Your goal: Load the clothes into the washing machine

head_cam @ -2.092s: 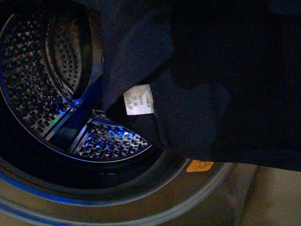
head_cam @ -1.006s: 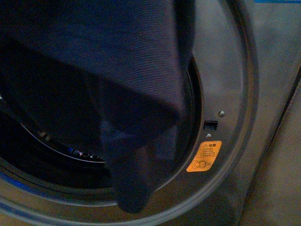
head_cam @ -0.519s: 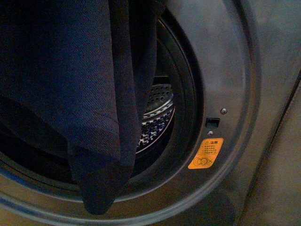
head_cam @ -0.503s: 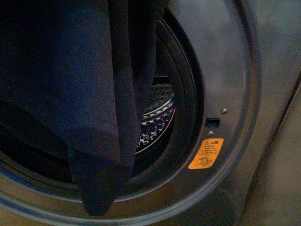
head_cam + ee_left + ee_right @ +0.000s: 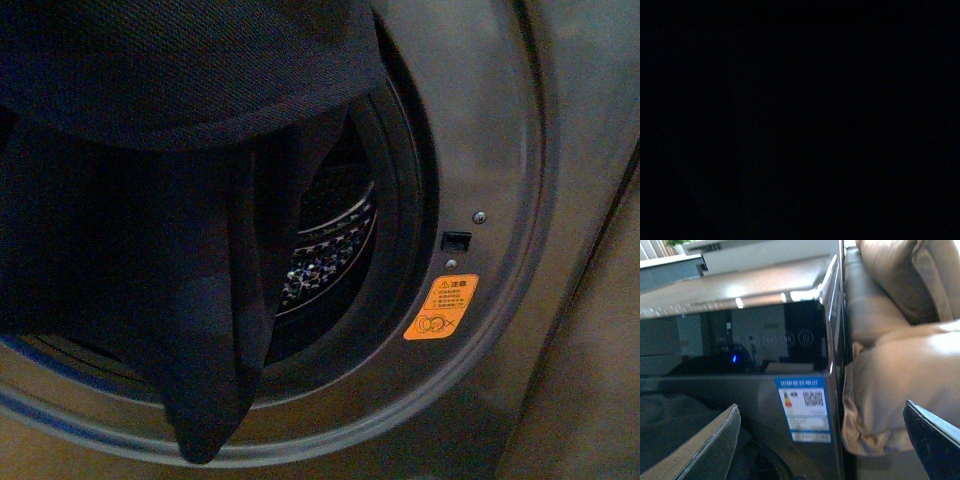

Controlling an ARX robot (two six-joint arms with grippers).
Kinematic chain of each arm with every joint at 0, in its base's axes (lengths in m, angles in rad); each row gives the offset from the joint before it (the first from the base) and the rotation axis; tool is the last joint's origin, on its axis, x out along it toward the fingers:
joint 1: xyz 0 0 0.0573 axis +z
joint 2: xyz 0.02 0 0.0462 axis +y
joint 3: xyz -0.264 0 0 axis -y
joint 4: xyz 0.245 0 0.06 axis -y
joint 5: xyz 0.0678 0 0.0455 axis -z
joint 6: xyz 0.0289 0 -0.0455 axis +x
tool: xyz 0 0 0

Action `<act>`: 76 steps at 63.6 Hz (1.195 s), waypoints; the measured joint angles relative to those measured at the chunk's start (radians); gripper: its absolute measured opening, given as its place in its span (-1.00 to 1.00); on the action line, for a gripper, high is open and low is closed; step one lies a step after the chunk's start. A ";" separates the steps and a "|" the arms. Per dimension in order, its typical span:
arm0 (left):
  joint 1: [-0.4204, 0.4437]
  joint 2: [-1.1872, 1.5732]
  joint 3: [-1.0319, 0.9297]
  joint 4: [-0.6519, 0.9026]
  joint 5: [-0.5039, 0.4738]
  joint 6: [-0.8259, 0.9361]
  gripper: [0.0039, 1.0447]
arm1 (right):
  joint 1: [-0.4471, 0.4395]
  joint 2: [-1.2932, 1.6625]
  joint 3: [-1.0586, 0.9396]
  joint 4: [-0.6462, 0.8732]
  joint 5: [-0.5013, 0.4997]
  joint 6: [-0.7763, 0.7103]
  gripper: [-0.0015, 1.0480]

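Dark navy ribbed clothes (image 5: 170,200) hang across the round port of the grey washing machine (image 5: 500,120) in the front view, one floppy end drooping over the lower rim. Behind the fabric a slice of the perforated steel drum (image 5: 325,250) shows. An orange sticker (image 5: 440,307) sits on the port's right rim. The left wrist view is dark; the left gripper is shut on the clothes and does not show. My right gripper (image 5: 822,440) is open with nothing between its fingers, held up by the washing machine's dark control panel (image 5: 765,340).
A blue energy label (image 5: 804,407) is stuck on the machine's front below the panel. A beige leather sofa (image 5: 900,365) stands right against the machine's side. A blue light strip (image 5: 40,355) glows along the port's lower left rim.
The clothes shifted left and now hang lower across the port, covering the drum's left part and uncovering the right rim. The white care label seen earlier has gone from sight.
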 joint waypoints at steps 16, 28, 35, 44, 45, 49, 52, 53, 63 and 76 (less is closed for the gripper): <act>-0.007 0.066 -0.029 0.107 -0.006 -0.019 -0.85 | 0.080 -0.092 -0.161 0.005 0.068 0.122 0.86; -0.015 0.087 -0.057 0.148 -0.011 -0.048 -0.85 | 0.081 -0.097 -0.161 0.009 0.073 0.139 0.86; -0.024 0.138 -0.124 0.147 -0.030 -0.072 -0.86 | 0.081 -0.097 -0.161 0.009 0.072 0.142 0.86; -0.034 0.142 -0.248 0.148 -0.036 -0.091 -0.86 | 0.081 -0.097 -0.161 0.009 0.073 0.142 0.86; -0.036 0.132 -0.255 0.150 -0.037 -0.091 -0.86 | 0.081 -0.097 -0.161 0.009 0.073 0.142 0.86; -0.050 0.061 -0.274 0.152 -0.037 -0.091 -0.86 | 0.081 -0.096 -0.161 0.009 0.074 0.142 0.86; -0.059 0.016 -0.277 0.149 -0.038 -0.091 -0.86 | 0.081 -0.095 -0.161 0.009 0.073 0.142 0.86; -0.062 0.001 -0.277 0.148 -0.039 -0.091 -0.86 | 0.081 -0.095 -0.161 0.009 0.073 0.142 0.86; -0.091 -0.103 -0.277 0.132 -0.050 -0.088 -0.86 | 0.082 -0.096 -0.161 0.009 0.073 0.142 0.86; -0.086 -0.051 -0.277 0.142 -0.078 -0.087 -0.86 | 0.082 -0.096 -0.161 0.009 0.073 0.142 0.86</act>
